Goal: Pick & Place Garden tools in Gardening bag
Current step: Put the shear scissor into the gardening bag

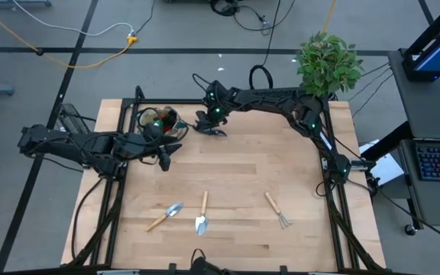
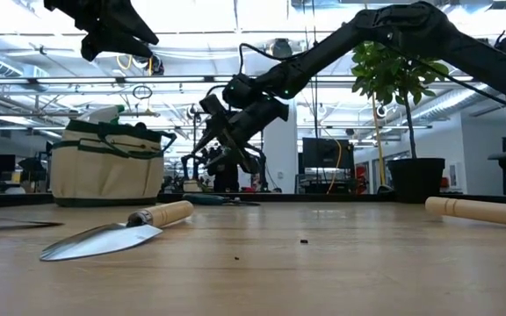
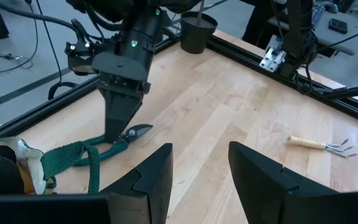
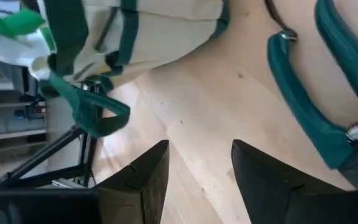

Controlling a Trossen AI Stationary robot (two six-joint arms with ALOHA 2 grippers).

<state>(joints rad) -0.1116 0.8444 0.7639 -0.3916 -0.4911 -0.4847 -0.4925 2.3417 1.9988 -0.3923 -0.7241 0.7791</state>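
The tan gardening bag (image 1: 159, 122) with green trim stands at the table's far left; it also shows in the low view (image 2: 108, 162). A green spray bottle (image 2: 104, 114) sticks out of it. Dark pruning shears (image 3: 132, 132) lie flat on the table beside the bag's green strap (image 3: 73, 155). My right gripper (image 1: 208, 126) hangs open, pointing down, just above the shears and to the right of the bag (image 4: 135, 37). My left gripper (image 3: 197, 180) is open and empty, raised near the bag's near side. Two trowels (image 1: 166, 215) (image 1: 202, 214) and a fork rake (image 1: 277, 210) lie near the front.
A leafy potted plant (image 1: 327, 61) stands at the far right corner. The bag's loose green strap sticks out above the table by my right gripper. Bare wood lies in the table's middle (image 1: 250, 168).
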